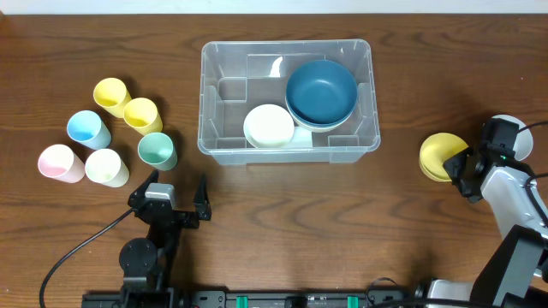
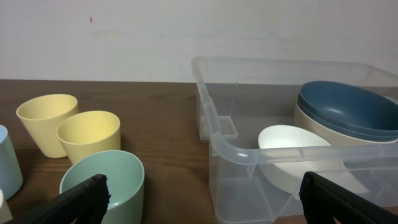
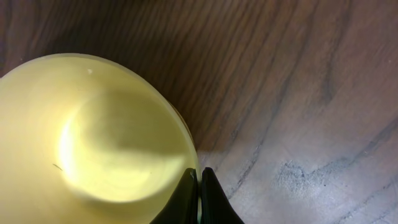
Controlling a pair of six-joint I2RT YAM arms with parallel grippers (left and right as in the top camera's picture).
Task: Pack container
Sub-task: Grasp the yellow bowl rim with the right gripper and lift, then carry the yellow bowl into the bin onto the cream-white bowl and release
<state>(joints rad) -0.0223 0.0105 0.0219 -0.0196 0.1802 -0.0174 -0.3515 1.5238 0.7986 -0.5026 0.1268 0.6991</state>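
large clear plastic rectangular container [image 1: 224,111] sits mid-table toward the far edge. right gripper [image 3: 199,180] pinches only the thin rim of the round yellow plastic bowl [image 3: 93,137], which could slip when lifted. left gripper [image 1: 174,190] hangs spread.

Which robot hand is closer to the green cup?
Left. The left gripper sits open close by the green cup; the right gripper is far across the table, pinching the rim of the yellow bowl.

Wooden table [image 1: 342,214]; black cable [image 1: 81,244] near-left; white wall [image 2: 186,31] behind.
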